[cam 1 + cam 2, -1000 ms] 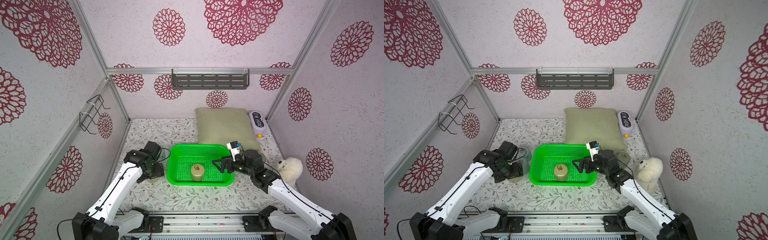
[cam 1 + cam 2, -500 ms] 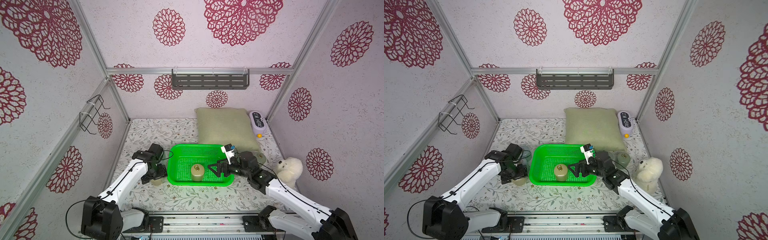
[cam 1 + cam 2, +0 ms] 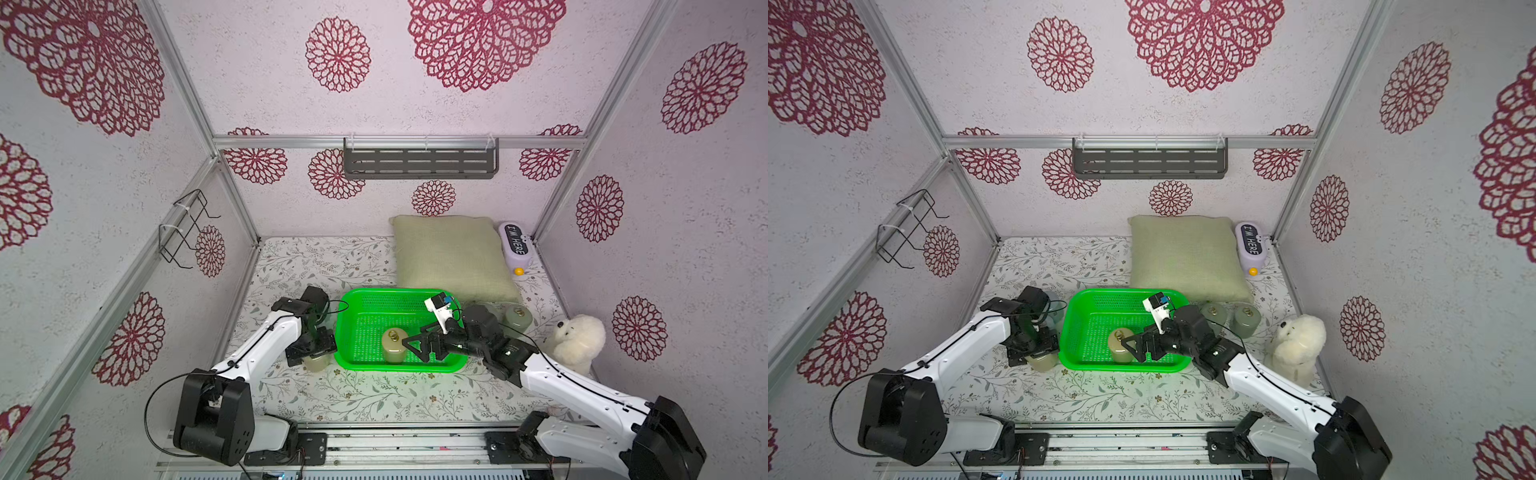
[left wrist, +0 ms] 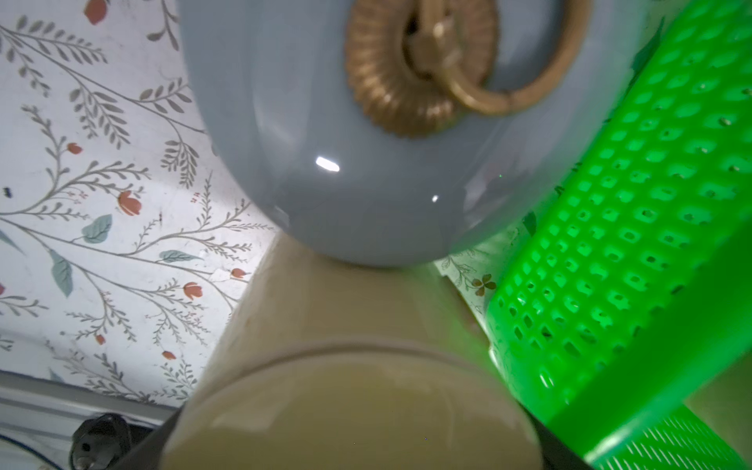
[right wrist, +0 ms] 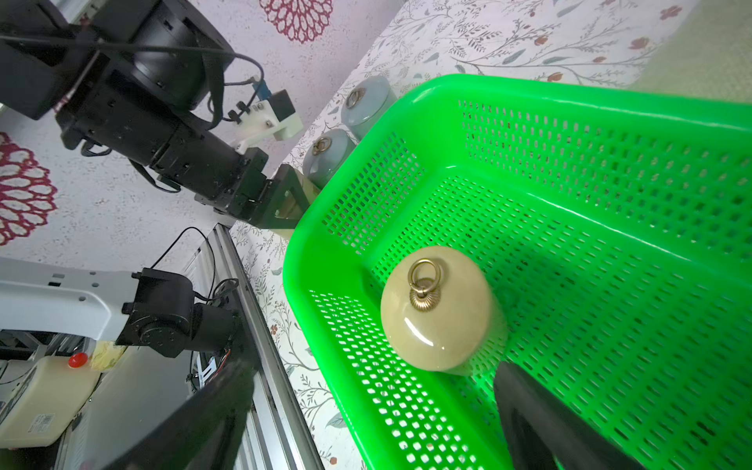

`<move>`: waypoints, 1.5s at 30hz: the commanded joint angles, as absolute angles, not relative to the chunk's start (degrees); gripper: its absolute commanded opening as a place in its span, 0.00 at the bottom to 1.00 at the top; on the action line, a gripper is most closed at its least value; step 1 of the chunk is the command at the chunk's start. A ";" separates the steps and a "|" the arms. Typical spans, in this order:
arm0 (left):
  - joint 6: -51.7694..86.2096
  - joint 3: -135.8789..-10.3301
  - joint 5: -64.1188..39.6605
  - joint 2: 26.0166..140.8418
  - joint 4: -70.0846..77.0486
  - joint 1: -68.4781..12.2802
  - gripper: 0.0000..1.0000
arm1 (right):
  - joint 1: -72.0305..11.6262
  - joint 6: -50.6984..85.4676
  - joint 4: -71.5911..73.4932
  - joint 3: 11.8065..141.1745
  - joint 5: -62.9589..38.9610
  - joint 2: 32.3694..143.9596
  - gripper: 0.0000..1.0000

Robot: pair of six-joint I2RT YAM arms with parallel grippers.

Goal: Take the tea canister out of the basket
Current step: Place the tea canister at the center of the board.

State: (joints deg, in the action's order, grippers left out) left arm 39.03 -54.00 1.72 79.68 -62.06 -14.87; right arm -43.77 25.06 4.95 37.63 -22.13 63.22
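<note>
- The tea canister (image 3: pixel 393 345), beige with a brass ring on its lid, stands upright inside the basket (image 3: pixel 386 292), close to the front wall and left of the middle.
- The right hand (image 3: pixel 411 349) is spread wide above the basket, just beside the tea canister and apart from it.
- The left wrist view shows what both top views hide. The left hand (image 3: pixel 314 356) pinches a second beige canister (image 4: pixel 354 407), with its fingers against both sides. This canister stands on the bench (image 3: pixel 374 395) just outside the basket's left wall.
- Only the right wrist view shows two grey-blue canisters (image 5: pixel 364 101) (image 5: pixel 325 156) plainly, in a row along that same outer wall.
- In a top view, two grey canisters (image 3: pixel 1214 315) (image 3: pixel 1246 322) stand between the basket and a plush dog (image 3: pixel 1298 345).
- Bare mesh floor lies behind the tea canister. A pillow (image 3: pixel 453 253) lies just behind the basket's back right corner, and a strip of bench runs along its front.
- Count: six canisters, one of them in the basket; one basket.
</note>
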 commanded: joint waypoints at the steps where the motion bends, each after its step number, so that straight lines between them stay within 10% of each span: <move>1: 38.46 -54.01 0.81 80.13 -58.67 -14.41 0.74 | -44.21 24.17 6.33 39.75 -20.57 63.15 0.99; 45: 38.14 -53.78 -1.34 83.74 -57.79 -14.26 0.97 | -44.47 24.96 5.94 40.47 -19.17 63.88 0.99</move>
State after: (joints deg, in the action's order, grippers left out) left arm 37.80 -52.99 -0.38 84.16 -57.67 -14.35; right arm -44.05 25.10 5.30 37.67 -19.70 64.79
